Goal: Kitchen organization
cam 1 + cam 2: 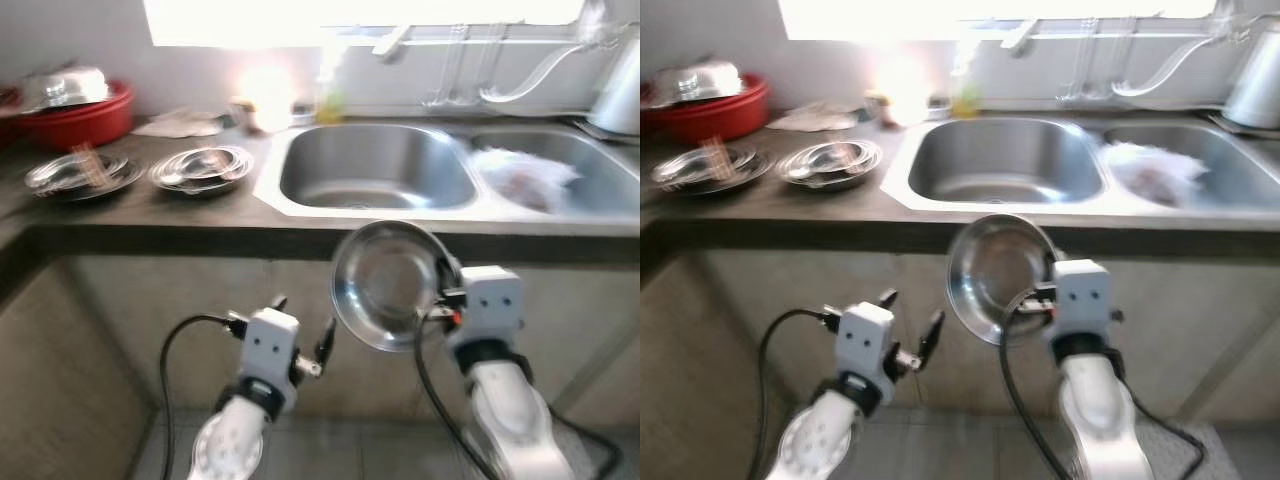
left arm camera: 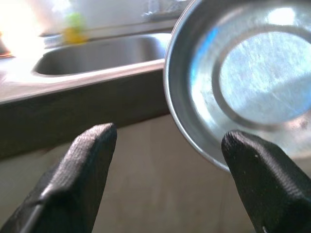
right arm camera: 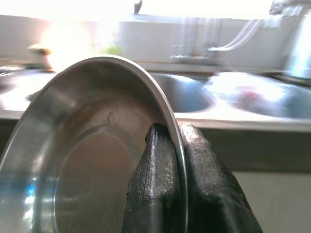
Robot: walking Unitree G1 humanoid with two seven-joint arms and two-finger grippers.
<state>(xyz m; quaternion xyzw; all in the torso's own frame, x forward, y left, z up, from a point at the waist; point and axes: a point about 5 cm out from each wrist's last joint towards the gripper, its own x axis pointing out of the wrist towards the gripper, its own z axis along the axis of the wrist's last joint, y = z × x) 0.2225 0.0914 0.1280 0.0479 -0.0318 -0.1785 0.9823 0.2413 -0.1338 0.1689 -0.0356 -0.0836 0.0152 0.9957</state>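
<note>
Two grippers below the sink: right gripper [image 1: 445,297] pinching steel bowl [image 1: 385,285] rim, left gripper [image 1: 303,326] spread, empty.

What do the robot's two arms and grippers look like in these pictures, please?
Both arms are silver-white with rounded forearm shells and a dark ring at each wrist, topped by a boxy white wrist housing with small dark dots. A black cable loops out from each wrist. The left gripper and right gripper each have long black fingers; the fingers have a matte, finely textured surface and blunt, rounded tips.
</note>
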